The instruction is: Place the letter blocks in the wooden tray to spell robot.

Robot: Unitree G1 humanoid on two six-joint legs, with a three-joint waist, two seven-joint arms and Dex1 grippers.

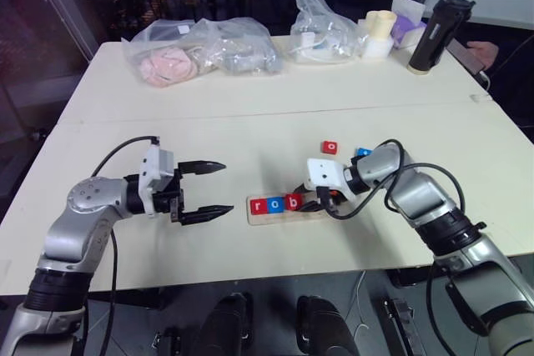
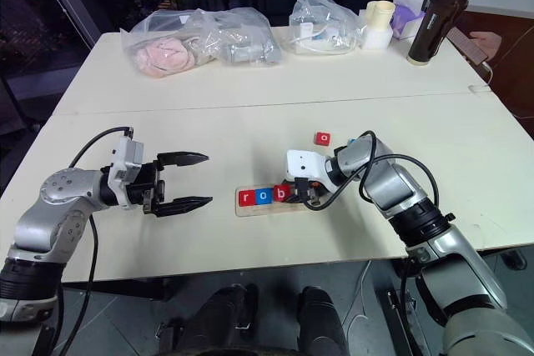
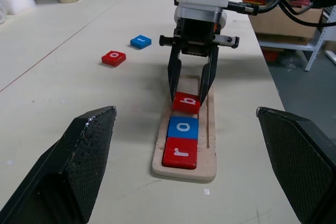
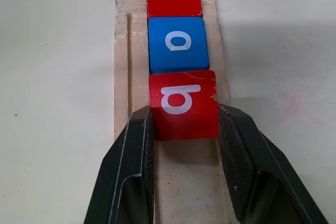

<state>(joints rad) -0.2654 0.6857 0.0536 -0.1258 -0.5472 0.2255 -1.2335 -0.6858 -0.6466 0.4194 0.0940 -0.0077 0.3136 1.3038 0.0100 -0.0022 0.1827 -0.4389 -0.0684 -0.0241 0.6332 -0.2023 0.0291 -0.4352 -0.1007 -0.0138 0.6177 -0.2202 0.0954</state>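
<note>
The wooden tray (image 3: 208,153) lies near the table's front edge, between my two grippers. In its groove a red r block (image 3: 180,152), a blue o block (image 3: 182,127) and a red b block (image 3: 186,102) sit in a row, touching. My right gripper (image 4: 185,113) points down at the tray, opening around the b block, one finger on each side. A loose red o block (image 1: 330,147) and a blue block (image 1: 363,152) lie just beyond the tray; the blue block's letter is unreadable. My left gripper (image 1: 227,188) hovers open and holds nothing, to the left of the tray, pointing towards it.
Clear plastic bags (image 1: 200,52) of items lie along the table's far side, one more bag (image 1: 321,27) to their right. A pale cup (image 1: 380,32) and a black bottle (image 1: 438,35) stand at the far right. A person's hand (image 1: 482,53) rests by that corner.
</note>
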